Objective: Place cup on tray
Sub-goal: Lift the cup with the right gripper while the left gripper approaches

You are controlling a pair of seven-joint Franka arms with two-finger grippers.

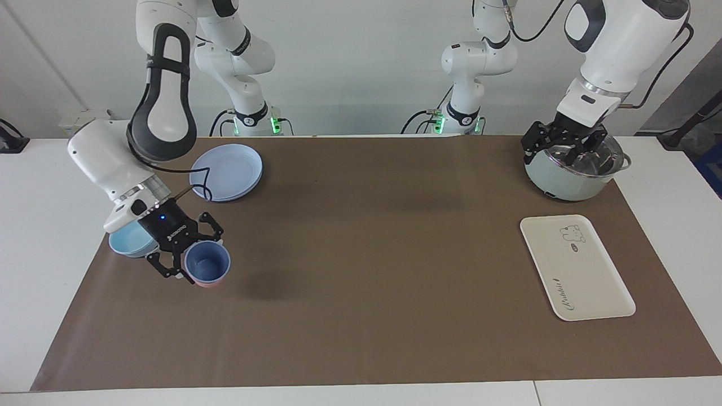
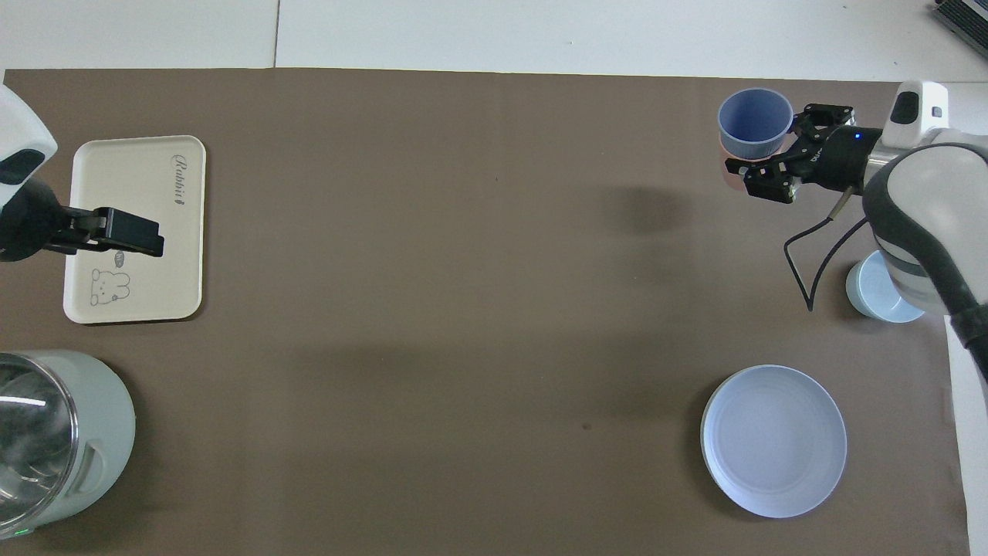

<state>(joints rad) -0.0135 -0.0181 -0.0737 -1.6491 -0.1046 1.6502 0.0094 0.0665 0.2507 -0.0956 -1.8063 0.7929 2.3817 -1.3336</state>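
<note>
Your right gripper [image 1: 189, 254] has its fingers closed around the blue cup [image 1: 207, 261]; the tray [image 1: 576, 266] lies well apart, near your waiting left gripper [image 1: 564, 144], whose fingers are fully open.

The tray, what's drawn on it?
A small bear outline and script lettering on the cream tray, clearest in the overhead view.

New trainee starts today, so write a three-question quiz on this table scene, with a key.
1. True or false: the cup is on the tray.
2. What shows just under the cup? A. a sponge B. a pink cup C. a book
3. Fill in: the ____ arm's gripper is at the cup.
Key: 1 false; 2 B; 3 right, the right gripper.
</note>
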